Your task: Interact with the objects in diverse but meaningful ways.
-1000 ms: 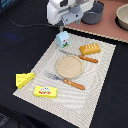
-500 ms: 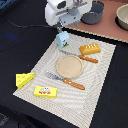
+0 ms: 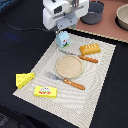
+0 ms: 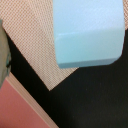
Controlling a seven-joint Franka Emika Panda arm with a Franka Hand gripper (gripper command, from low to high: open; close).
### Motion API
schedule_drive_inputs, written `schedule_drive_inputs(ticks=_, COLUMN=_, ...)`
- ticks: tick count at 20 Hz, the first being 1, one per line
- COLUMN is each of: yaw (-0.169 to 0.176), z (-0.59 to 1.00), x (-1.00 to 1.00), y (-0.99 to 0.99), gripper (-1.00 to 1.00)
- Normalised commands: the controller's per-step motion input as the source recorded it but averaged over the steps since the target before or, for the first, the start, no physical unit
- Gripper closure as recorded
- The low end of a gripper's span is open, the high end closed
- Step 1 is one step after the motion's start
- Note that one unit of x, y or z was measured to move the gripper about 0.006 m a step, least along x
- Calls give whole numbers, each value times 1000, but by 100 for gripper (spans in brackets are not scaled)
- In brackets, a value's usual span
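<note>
The carton (image 3: 62, 38) stands upright at the placemat's (image 3: 100, 90) far corner, directly below the fingers (image 3: 64, 29). They are apart.

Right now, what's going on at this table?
The white robot arm's gripper hangs right above the pale blue milk carton at the woven beige placemat's far corner; it is open and does not grip the carton. The orange-brown bread loaf, round tan plate, yellow cheese wedge and flat yellow box lie untouched.
</note>
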Motion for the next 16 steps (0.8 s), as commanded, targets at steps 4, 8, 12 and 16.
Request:
schedule_drive_inputs(ticks=4, yaw=0, z=-295, x=-82, y=34, gripper=-100)
schedule_drive_inputs(ticks=8, yaw=0, z=-241, x=0, y=123, gripper=-100)
schedule_drive_inputs(ticks=12, yaw=0, z=-259, x=0, y=182, gripper=-100)
schedule_drive_inputs(ticks=16, yaw=0, z=-280, x=0, y=201, gripper=-100)
